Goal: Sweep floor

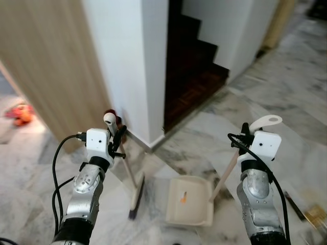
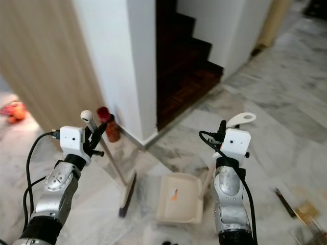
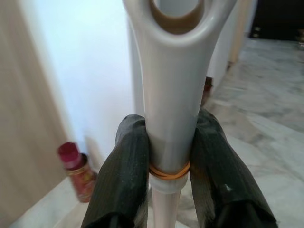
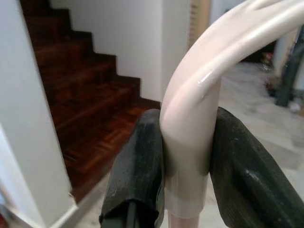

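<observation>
1. Broom (image 1: 134, 185): my left gripper (image 3: 168, 156) has its fingers clamped on the handle top; long axis slants down, head on the floor just left of the dustpan.
2. Dustpan (image 1: 191, 201): my right gripper (image 4: 183, 156) has its fingers closed round its handle; mouth faces the broom, orange scrap (image 1: 183, 196) inside.
</observation>
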`<state>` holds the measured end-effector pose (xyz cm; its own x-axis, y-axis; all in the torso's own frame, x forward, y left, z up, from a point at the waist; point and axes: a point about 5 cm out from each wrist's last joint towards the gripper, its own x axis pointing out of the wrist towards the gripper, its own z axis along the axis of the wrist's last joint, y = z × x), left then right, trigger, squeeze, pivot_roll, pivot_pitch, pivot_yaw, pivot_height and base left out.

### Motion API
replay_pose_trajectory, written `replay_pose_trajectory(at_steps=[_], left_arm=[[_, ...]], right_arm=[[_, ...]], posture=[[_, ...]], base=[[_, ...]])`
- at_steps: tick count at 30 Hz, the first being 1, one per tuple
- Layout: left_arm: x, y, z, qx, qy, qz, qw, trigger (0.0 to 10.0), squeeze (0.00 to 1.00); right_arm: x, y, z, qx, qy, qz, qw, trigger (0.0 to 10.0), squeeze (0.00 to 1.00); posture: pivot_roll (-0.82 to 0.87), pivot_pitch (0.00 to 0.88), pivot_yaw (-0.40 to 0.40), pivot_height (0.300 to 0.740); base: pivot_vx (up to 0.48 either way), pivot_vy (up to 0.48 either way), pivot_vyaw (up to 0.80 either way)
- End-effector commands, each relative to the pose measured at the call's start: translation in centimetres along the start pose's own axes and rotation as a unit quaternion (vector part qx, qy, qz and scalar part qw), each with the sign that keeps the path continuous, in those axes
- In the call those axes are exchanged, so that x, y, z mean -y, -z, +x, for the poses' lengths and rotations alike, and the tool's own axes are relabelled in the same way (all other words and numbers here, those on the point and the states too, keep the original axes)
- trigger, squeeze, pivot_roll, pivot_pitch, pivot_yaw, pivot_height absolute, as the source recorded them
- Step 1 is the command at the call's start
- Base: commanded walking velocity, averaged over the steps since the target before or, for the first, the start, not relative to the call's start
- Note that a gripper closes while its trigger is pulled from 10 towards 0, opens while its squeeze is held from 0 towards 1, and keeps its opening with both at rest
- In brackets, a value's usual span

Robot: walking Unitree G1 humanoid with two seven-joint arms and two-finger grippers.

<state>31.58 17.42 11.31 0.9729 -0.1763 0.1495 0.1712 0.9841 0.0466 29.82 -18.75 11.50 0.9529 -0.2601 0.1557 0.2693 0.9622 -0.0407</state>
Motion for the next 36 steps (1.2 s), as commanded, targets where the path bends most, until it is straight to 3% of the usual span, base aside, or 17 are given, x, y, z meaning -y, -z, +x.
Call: replay_pose_trajectory(at_steps=[1, 36], left_arm=[[-0.11, -1.02, 0.32, 0.022, 0.002, 0.011, 1.000, 10.0, 0.00], [0.28, -0.96, -0.02, 0.022, 0.007, 0.007, 1.000, 10.0, 0.00]], right_arm=[[-0.15, -0.98, 0.23, 0.020, -0.001, 0.010, 1.000, 10.0, 0.00], [-0.60, -0.63, -0.24, 0.010, -0.011, 0.013, 1.000, 10.0, 0.00]], posture=[[-0.04, 0.069, 0.046, 0.740], [-0.03, 0.054, 0.036, 0.740]], base=[[0.000, 0.000, -0.79], [0.000, 0.000, -0.79]])
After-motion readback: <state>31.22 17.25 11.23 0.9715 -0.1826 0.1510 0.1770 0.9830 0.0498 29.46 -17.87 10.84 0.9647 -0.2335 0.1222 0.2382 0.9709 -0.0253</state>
